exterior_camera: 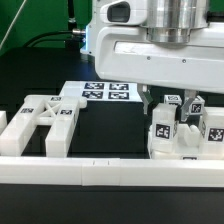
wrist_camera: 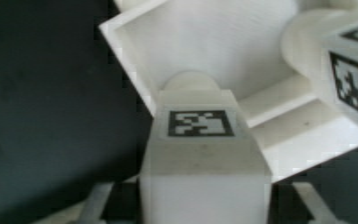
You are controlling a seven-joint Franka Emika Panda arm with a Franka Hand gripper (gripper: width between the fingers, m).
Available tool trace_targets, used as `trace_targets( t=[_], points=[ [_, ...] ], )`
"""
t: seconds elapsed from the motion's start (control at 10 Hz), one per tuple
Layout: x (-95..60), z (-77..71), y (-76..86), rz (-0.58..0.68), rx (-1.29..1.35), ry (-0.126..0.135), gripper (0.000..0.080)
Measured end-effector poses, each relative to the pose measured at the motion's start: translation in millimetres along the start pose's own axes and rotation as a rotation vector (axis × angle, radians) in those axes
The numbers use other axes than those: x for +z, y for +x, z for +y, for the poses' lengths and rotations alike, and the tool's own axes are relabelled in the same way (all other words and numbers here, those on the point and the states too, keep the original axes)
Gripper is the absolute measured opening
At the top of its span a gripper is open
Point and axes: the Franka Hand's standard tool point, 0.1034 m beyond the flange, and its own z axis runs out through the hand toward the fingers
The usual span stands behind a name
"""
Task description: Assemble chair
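Observation:
My gripper (exterior_camera: 163, 108) hangs over the group of white chair parts at the exterior view's right. It is closed, with one finger on each side of a short white post (exterior_camera: 164, 128) that carries a square tag. In the wrist view the post (wrist_camera: 201, 150) fills the space between the fingers (wrist_camera: 98, 200). Behind the post lies a white angular part (wrist_camera: 265, 75), and another tagged piece (wrist_camera: 345, 70) stands close by. The cross-braced frame (exterior_camera: 45, 120) lies flat at the exterior view's left.
The marker board (exterior_camera: 105, 93) lies behind the frame, in the middle. A long white border rail (exterior_camera: 110, 170) runs along the front. More tagged posts (exterior_camera: 196, 105) stand beside the gripper at the exterior view's right. The arm's white body (exterior_camera: 160, 50) fills the upper right.

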Motion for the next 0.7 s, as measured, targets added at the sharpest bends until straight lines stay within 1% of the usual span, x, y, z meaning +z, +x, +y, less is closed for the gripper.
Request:
trace_targets(
  t=[0.3, 0.5, 0.6, 0.7],
  points=[
    [0.9, -1.1, 0.5, 0.009, 0.366, 0.014, 0.0289],
    [1.1, -0.9, 0.8, 0.004, 0.525, 0.011, 0.0289],
    [1.2, -1.0, 0.8, 0.003, 0.562, 0.012, 0.0289],
    [1.3, -1.5, 0.3, -0.001, 0.604, 0.015, 0.0361]
  ],
)
